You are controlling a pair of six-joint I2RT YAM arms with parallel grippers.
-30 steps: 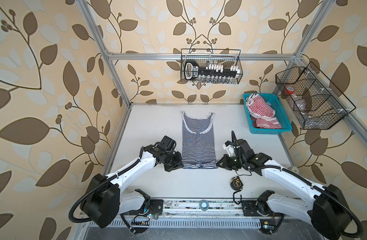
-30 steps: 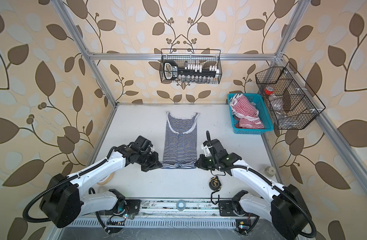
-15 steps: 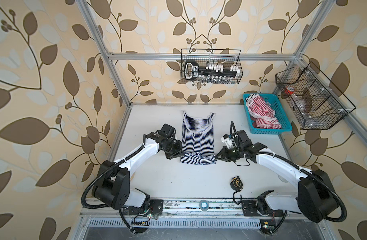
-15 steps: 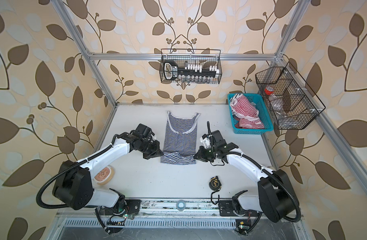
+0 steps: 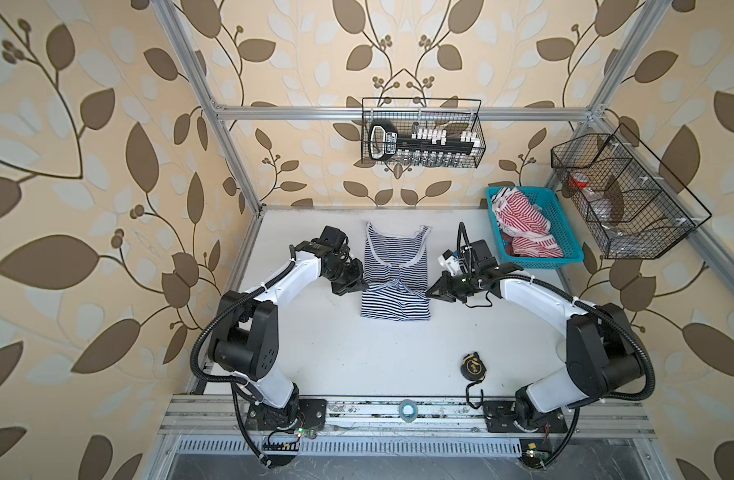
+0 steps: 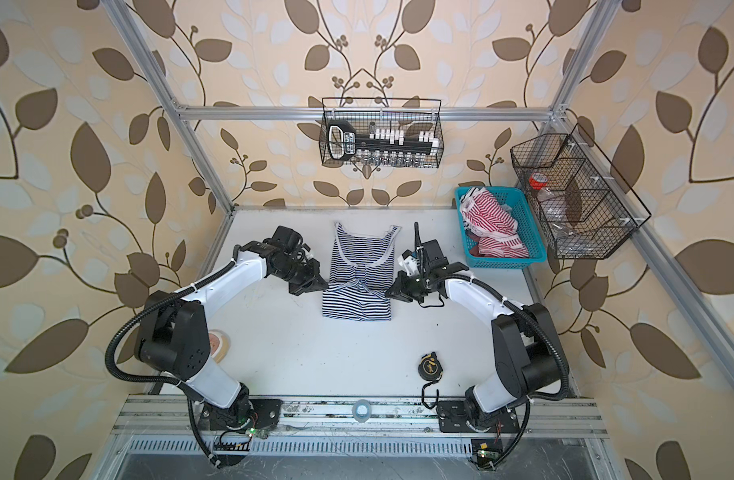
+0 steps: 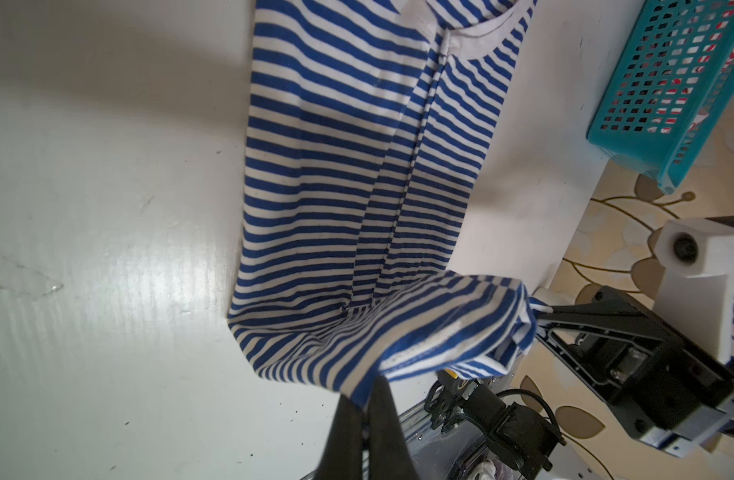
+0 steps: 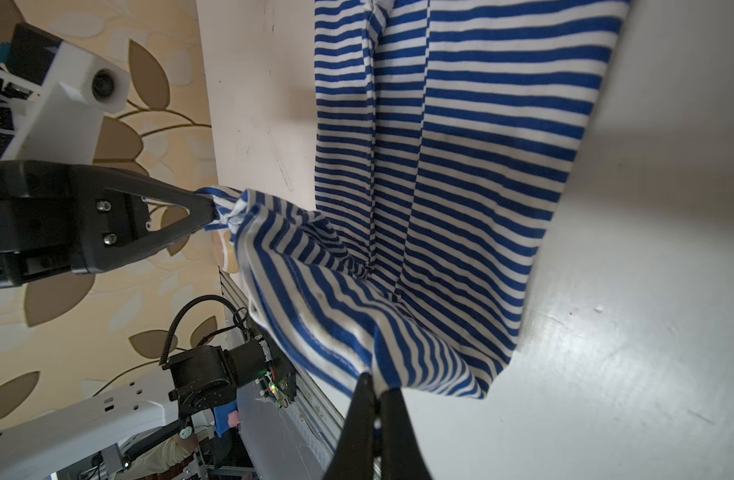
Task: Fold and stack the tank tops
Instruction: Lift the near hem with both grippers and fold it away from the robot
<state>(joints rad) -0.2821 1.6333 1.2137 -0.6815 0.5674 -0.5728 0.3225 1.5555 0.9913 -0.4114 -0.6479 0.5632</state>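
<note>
While left gripper and right gripper each clamp shut on a hem corner of the navy-and-white tank top, mid-fold on the table beside the teal basket, the red-and-white tank top sits crumpled inside that basket, so nothing is stacked yet.

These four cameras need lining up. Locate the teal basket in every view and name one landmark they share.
Top view: teal basket at the table's far right corner.
Top view: same far right corner.
Left wrist: beyond the navy-and-white tank top, at the table's edge.
Right wrist: not in it.
Shared landmark: the navy-and-white tank top, in all four.
</note>
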